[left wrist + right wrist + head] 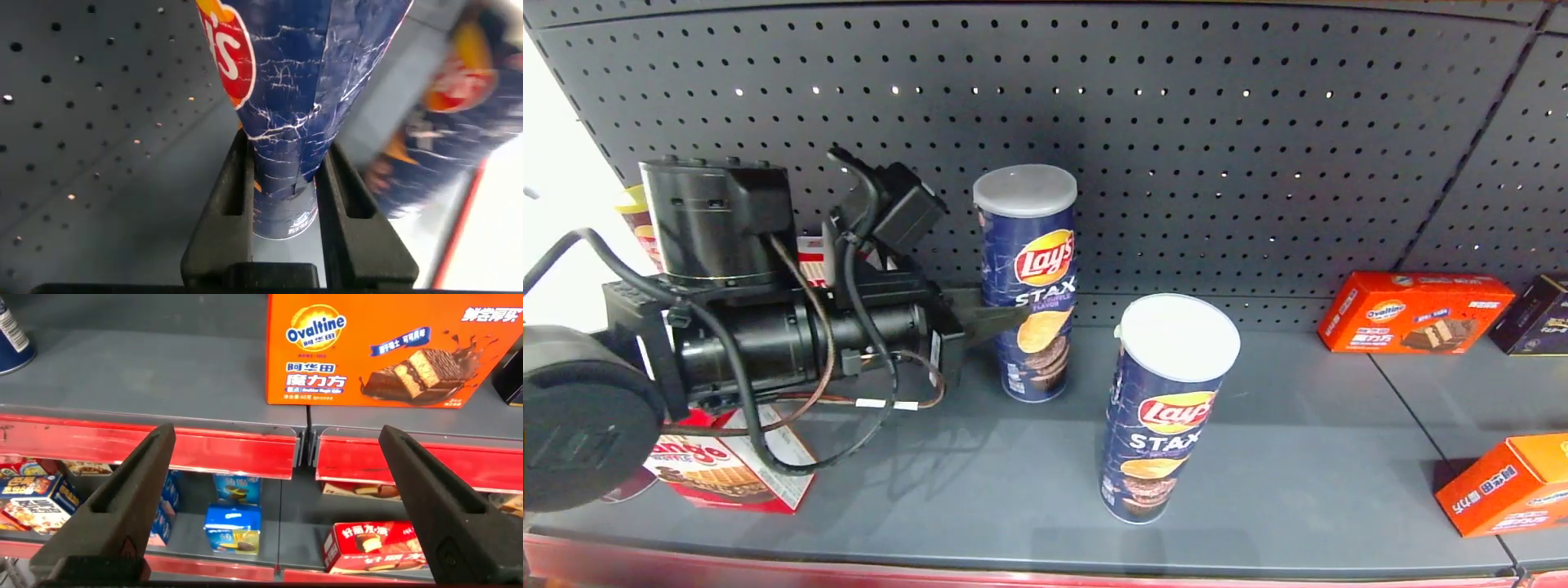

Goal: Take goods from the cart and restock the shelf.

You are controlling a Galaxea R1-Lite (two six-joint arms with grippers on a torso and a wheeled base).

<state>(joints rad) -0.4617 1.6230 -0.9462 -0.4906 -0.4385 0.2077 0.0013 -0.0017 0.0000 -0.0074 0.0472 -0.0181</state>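
Here, in the head view, the left gripper (1031,309) comes in from the left of the frame, its fingers closed on the middle of the rear chip can (1027,245). That can is held upright above the grey shelf (1298,457), just left of centre and close to the pegboard back wall (1176,122). The front chip can (1164,408) stands upright at centre frame, nearer the shelf's front edge and apart from the rear one. At lower left a red wafer box (731,474) lies flat under the arm. At right an orange box (1413,313) sits near the back wall with a dark box (1539,314) beside it at the frame edge, and a second orange box (1507,483) lies at lower right. In the left wrist view, the left gripper (286,192) has one black finger (233,204) on each side of the rear chip can (294,82), both against its blue wall. The front chip can (445,122) shows blurred beyond it, and the pegboard back wall (82,98) rises on the other side. In the right wrist view, the right gripper (282,514) is spread wide and holds nothing. Between its fingers (122,506) runs the shelf's red front strip (221,445), with an orange box (384,351) on the shelf beyond it and packaged goods (233,527) on the lower shelf.
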